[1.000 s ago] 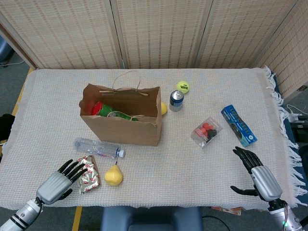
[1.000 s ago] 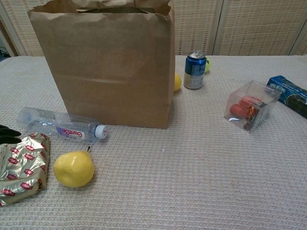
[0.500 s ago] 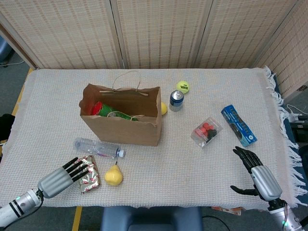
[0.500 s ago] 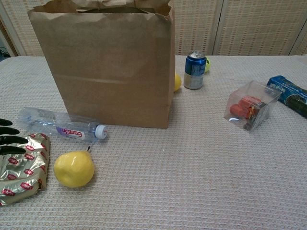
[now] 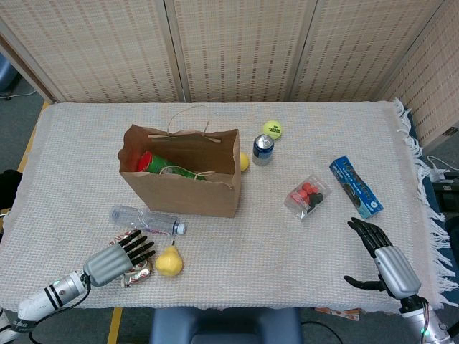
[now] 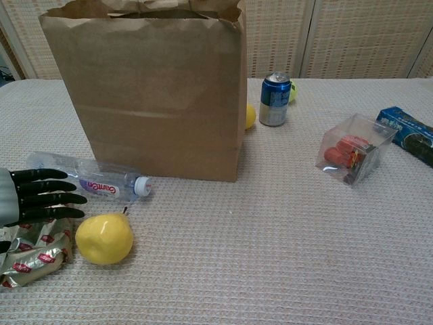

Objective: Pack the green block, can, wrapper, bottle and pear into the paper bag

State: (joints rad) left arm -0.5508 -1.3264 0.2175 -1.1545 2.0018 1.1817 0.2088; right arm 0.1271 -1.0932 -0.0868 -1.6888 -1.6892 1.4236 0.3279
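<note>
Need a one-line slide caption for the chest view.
Left hand hovers over the wrapper beside the pear and bottle, in front of the paper bag.

Around my one paper bag (image 5: pixel 188 188) I count one clear bottle (image 5: pixel 145 218), one pear (image 5: pixel 169 261) and one foil wrapper (image 6: pixel 30 252) in front. One can (image 5: pixel 263 150), one tennis ball (image 5: pixel 272 129), one clear box of red pieces (image 5: pixel 308 196) and one blue packet (image 5: pixel 356 187) lie to its right.

paper bag (image 5: pixel 188 179) behind bottle (image 5: pixel 145 218) | pear (image 5: pixel 169 261) before bottle, right of wrapper (image 6: pixel 34 252) | left hand (image 5: pixel 120 250) over wrapper | can (image 5: pixel 263 150) right of bag
</note>
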